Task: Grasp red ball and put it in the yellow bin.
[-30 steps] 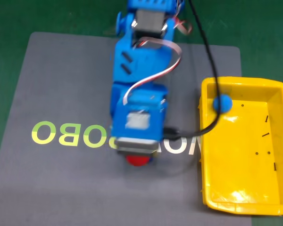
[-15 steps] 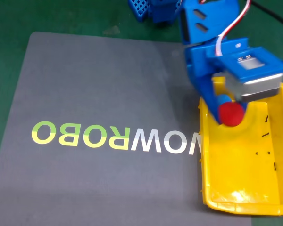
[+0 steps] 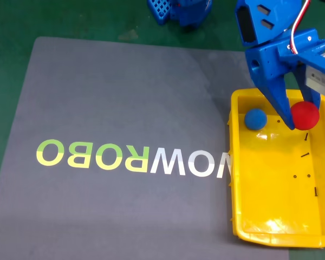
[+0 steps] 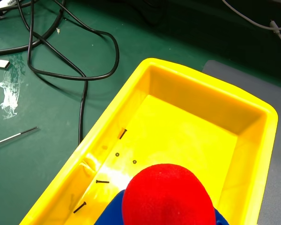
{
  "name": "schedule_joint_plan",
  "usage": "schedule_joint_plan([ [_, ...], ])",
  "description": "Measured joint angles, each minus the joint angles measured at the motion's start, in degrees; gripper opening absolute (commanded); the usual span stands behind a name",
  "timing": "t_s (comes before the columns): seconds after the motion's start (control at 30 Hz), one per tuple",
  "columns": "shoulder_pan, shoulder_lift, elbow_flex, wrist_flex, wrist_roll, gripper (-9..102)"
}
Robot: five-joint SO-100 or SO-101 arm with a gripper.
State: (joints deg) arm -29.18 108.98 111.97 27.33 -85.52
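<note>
i have the end effector [image 3: 297,122] clamped on the red ball [image 3: 305,115], hanging directly above the yellow bin [image 3: 233,214] floor near its far wall; blue ball [image 3: 255,118] lies beside.

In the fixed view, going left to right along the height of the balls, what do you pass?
Grey mat → yellow bin left wall → blue ball → blue gripper finger → red ball.

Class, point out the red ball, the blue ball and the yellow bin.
red ball [image 3: 305,114], fixed view, centre of the ball.
blue ball [image 3: 255,119], fixed view, centre of the ball.
yellow bin [image 4: 210,78], wrist view, far rim.
</note>
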Motion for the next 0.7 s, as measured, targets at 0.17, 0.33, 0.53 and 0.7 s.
schedule_joint_plan([
  [0.17,0.44,-0.53,0.00,0.00,-0.44,28],
  [0.33,0.97,-0.53,0.00,-0.53,-0.44,30],
  [0.53,1.23,-0.53,0.00,-0.53,-0.44,31],
  [0.7,1.41,-0.53,0.00,-0.53,-0.44,31],
])
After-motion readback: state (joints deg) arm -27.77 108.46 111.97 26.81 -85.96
